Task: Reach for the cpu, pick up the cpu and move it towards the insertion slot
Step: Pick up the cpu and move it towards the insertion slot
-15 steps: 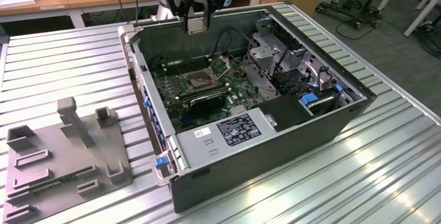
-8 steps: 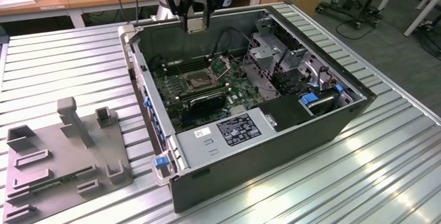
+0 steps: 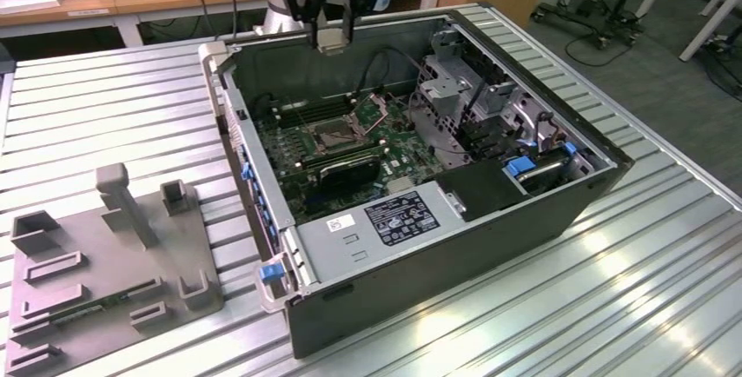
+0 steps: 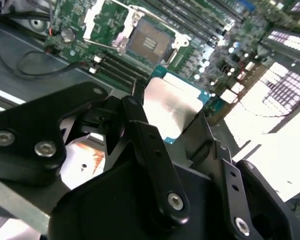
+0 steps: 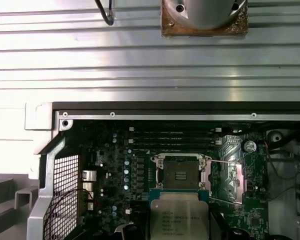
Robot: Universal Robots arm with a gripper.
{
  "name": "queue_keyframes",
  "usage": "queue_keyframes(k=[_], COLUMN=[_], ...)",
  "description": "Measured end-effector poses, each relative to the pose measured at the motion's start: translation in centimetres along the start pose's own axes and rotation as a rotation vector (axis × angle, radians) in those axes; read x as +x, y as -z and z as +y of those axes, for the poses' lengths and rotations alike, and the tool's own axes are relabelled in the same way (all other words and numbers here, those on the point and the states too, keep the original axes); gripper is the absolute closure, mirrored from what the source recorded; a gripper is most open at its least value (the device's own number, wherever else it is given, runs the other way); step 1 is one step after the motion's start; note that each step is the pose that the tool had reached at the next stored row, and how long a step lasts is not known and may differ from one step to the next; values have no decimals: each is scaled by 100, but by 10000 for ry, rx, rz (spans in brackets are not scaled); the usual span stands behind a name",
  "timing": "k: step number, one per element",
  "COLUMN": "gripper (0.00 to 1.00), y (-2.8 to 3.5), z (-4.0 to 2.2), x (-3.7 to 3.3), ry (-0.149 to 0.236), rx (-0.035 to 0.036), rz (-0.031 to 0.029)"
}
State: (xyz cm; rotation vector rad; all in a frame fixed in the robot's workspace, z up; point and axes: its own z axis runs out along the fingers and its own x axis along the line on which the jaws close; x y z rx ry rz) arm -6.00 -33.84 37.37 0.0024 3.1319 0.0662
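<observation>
Holding: hand (image 4: 172, 117) closed on the cpu (image 4: 172, 107), edge to edge.
Place: cpu aloft above the open case (image 3: 464, 247), short of the insertion slot (image 5: 180, 176).
Handling: probably light, rigid, fragile; grip edges only.

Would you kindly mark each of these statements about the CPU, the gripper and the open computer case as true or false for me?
1. The gripper holds the cpu. True.
2. The cpu already sits in the insertion slot. False: it is held in the air above the board, and the slot is open and empty.
3. The computer case lies on its side with its interior exposed. True.
4. The gripper hangs over the grey tray. False: it hangs over the case's far edge; the tray lies toward the exterior view's left.
5. The case rests on a ribbed metal table. True.
</observation>
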Motion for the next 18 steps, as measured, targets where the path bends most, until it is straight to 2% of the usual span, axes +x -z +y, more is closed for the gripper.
queue_keyframes(k=[6,12,18], gripper=[45,45,45], y=[-31,-53,-63], z=[32,97,102], x=[-69,-76,-78], ry=[-205,-306,-311], rx=[2,3,4], rz=[-8,-14,-13])
